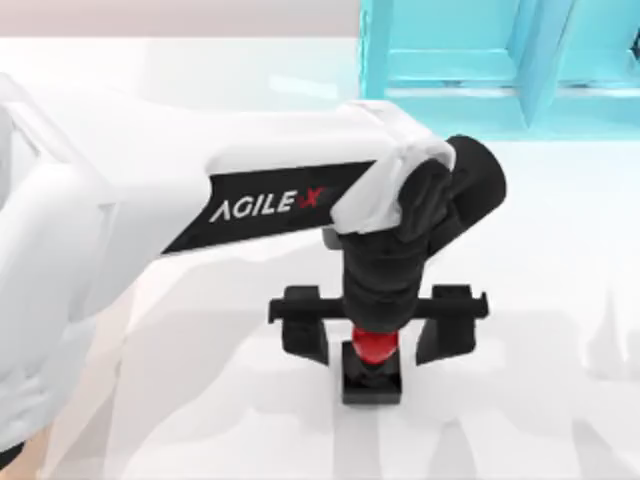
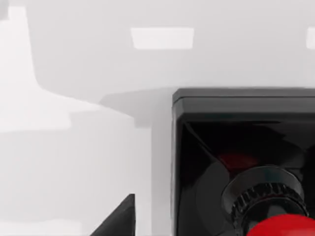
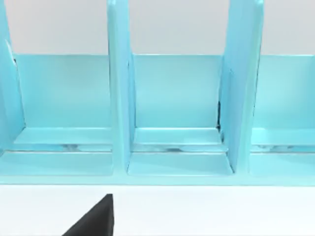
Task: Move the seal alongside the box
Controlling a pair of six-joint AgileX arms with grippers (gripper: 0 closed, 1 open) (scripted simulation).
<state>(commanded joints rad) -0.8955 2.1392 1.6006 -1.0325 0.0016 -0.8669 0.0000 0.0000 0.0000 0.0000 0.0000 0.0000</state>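
The seal, a black square block with a red knob, stands upright on the white table at the front middle of the top view. My left gripper hangs directly over it, open, one finger on each side of the knob with gaps between. In the left wrist view the seal is very close, with its red knob at the edge of the picture. The box is out of view. My right gripper is parked facing the light blue shelf.
A light blue shelf unit with upright dividers stands at the back right of the table, and its compartments are plain in the right wrist view. My left arm spans the table's left and middle. White tabletop lies right of the seal.
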